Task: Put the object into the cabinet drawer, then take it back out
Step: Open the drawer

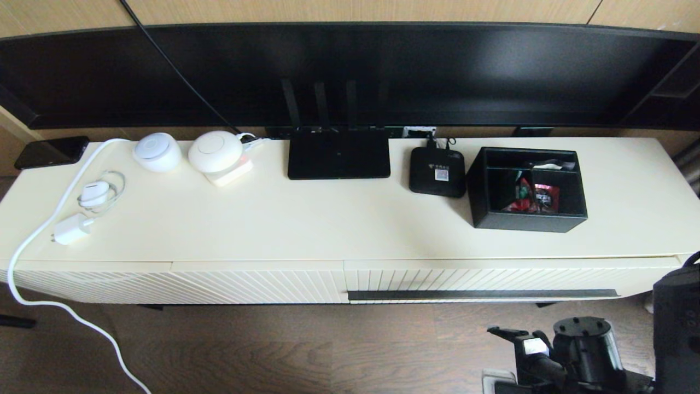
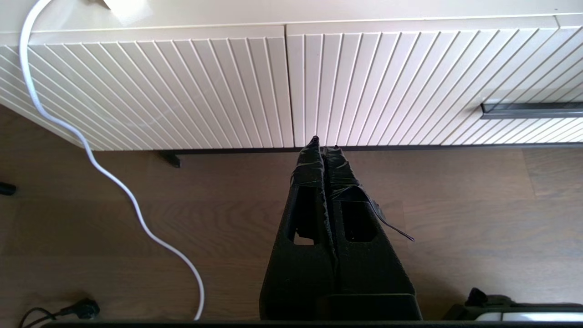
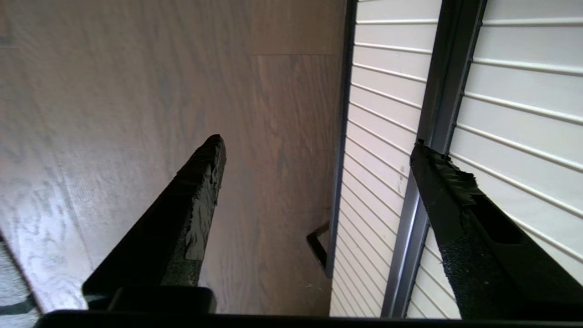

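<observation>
Organizer box (image 1: 528, 189) sits on the cabinet top (image 1: 328, 224), right part, set back from the front edge w/ a bare strip of top in front. Its left wall is just beside the small set-top box (image 1: 437, 172), not clearly touching. Red snack packets (image 1: 538, 198) lie in its big front compartment; a narrow divider section runs along the back. Open top to the right of the box, out to the cabinet's right end.

Cabinet drawer (image 1: 492, 279) is closed, ribbed front flush under the top's front edge, directly below the box. Dark handle strip (image 1: 484, 294) runs along the lower part of the front, nearly full width. Left of it is the diagonal-rib panel (image 1: 180, 284), seam between them near mid-cabinet. Wood floor (image 1: 273, 350) in front is open; white cable (image 1: 65, 306) hangs off the left end and trails across the floor on that side, well apart from the drawer.

Farther left on top: router (image 1: 339, 155) w/ antennas up against the TV (image 1: 350, 76), two white round devices (image 1: 186, 150), a white charger (image 1: 71, 229).

Right gripper (image 3: 319, 150) is low, in front of the drawer's right portion, fingers spread wide, nothing between them. One finger (image 3: 455, 191) is lined up over the handle strip (image 3: 432, 136); can't tell if touching. Other finger hangs over the floor. In head view the right arm (image 1: 579, 345) shows at lower right, below the drawer front.

Left gripper (image 2: 324, 145) is low over the floor, pointed at a panel seam well left of the drawer, near the cabinet's bottom edge, fingers pressed together, holding nothing.
</observation>
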Controlling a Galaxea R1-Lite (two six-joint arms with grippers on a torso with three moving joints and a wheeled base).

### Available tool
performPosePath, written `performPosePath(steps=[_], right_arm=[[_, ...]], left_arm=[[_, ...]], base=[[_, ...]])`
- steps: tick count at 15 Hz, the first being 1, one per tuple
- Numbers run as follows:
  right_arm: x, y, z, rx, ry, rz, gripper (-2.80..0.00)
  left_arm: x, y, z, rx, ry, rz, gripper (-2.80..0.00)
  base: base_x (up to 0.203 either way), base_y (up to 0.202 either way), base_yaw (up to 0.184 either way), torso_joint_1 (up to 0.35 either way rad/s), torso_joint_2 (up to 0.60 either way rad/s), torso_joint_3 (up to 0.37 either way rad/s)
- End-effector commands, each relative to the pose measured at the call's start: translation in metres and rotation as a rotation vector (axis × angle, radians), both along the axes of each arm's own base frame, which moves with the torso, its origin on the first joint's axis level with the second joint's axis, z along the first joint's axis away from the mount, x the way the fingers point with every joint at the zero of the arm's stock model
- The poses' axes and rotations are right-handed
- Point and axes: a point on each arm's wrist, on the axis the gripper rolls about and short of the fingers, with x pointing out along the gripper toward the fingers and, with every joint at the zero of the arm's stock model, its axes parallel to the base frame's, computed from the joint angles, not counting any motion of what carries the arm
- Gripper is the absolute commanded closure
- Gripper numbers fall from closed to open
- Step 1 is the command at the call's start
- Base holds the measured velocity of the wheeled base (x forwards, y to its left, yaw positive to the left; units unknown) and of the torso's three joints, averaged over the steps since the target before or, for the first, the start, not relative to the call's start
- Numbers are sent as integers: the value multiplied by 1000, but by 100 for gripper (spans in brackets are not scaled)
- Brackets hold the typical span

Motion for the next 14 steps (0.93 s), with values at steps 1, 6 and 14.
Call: performPosePath(steps=[1,6,14], right_arm=[[9,-1,-3,-6,-15,-9,-280],[26,-4,-9,15,-25,-18,-280],[47,-8,-14,45,-62,-38,-280]], left_arm=[[0,0,0,0,2,0,0],[0,0,0,0,2,0,0],[0,0,0,0,2,0,0]], base=[[0,0,0,0,0,0],[0,0,0,0,0,0],[0,0,0,0,0,0]])
